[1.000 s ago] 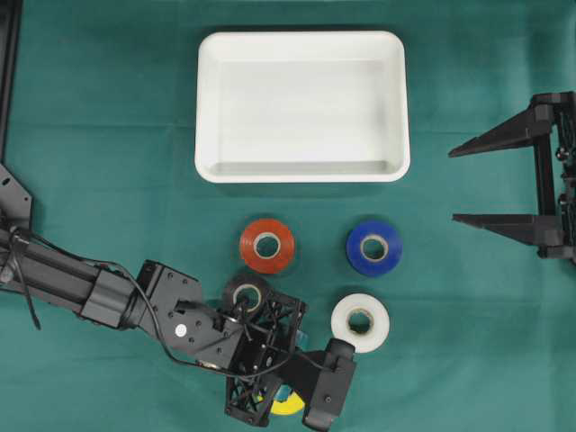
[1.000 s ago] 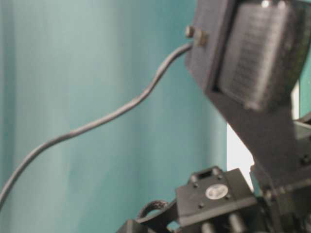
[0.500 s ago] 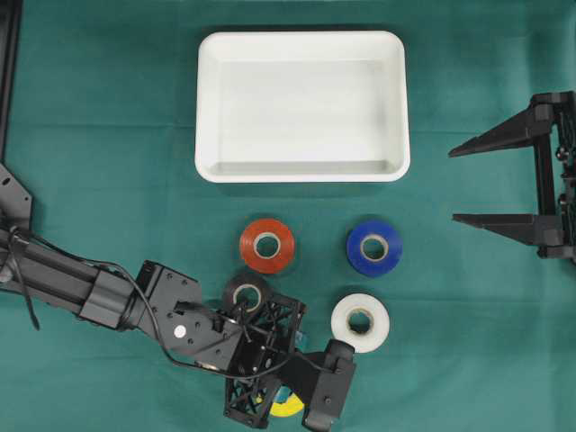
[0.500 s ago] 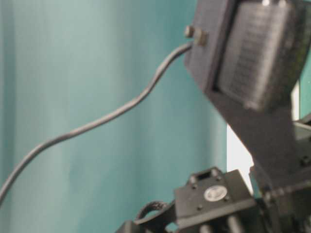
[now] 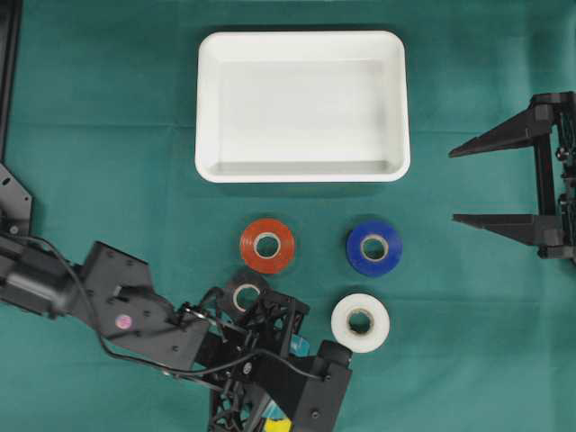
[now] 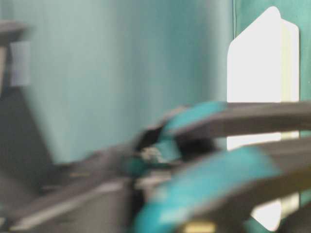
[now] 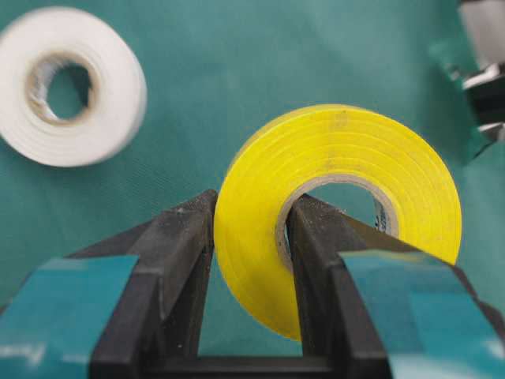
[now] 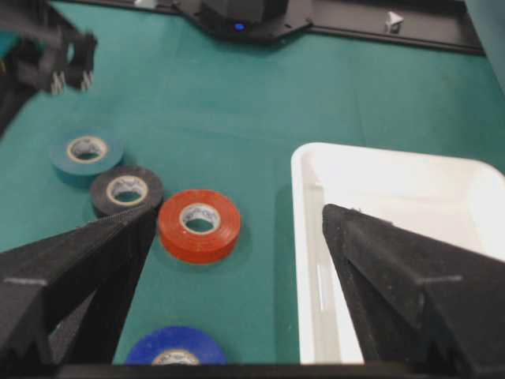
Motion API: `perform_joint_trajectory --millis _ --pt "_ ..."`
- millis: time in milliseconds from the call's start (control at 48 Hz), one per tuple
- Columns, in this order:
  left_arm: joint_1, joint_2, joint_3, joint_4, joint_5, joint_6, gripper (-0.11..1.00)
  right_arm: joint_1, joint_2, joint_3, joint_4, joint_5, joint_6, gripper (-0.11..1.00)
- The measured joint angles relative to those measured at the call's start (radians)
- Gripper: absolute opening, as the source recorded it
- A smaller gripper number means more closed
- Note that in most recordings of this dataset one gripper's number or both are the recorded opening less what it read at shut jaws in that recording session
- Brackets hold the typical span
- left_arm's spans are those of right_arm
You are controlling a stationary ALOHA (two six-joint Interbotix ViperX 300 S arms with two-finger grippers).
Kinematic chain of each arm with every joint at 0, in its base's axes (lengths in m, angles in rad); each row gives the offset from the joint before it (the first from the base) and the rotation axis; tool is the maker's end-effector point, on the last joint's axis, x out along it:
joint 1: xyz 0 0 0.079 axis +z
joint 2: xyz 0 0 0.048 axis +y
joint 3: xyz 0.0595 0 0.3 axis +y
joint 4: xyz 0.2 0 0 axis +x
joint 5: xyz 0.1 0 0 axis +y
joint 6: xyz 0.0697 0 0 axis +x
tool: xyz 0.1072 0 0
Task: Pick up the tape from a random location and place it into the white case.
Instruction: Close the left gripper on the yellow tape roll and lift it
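A yellow tape (image 7: pixel 347 158) is pinched in my left gripper (image 7: pixel 251 237), which is shut on it with one finger in the core and the other on the roll's outer face. From overhead, the left gripper (image 5: pixel 270 416) is at the near table edge and only a sliver of the yellow tape (image 5: pixel 277 424) shows under it. The white case (image 5: pixel 205 108) lies at the far middle with nothing in it. My right gripper (image 5: pixel 468 184) hangs open at the right, away from the tapes, and in its wrist view the right gripper (image 8: pixel 238 215) frames the white case's rim (image 8: pixel 304 237).
Loose rolls lie between the case and the left arm: red (image 5: pixel 266 245), blue (image 5: pixel 373 247), white (image 5: pixel 360 321) and black (image 5: pixel 245 295), plus a teal roll (image 5: pixel 300 345) half hidden by the arm. The white roll (image 7: pixel 71 87) lies just beyond the held tape.
The left arm has lifted with the yellow tape in its grip. Its gripper now blurs across the table-level view. The right arm is still.
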Motion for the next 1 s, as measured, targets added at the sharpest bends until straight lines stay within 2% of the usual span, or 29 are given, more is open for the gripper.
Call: perform_joint_trajectory --millis 375,708,1000 --pt "0.0 -0.087 -0.104 0.0 0.218 -0.002 0.23 0.0 -0.002 0.0 0.0 0.017 0.0 0.9" --pt "0.002 -0.17 -0.152 0.008 0.307 -0.002 0.23 0.0 -0.003 -0.011 0.0 0.038 0.0 0.9" --pt "0.012 -0.195 -0.155 0.012 0.319 -0.002 0.23 0.0 -0.005 -0.012 0.0 0.049 0.0 0.9"
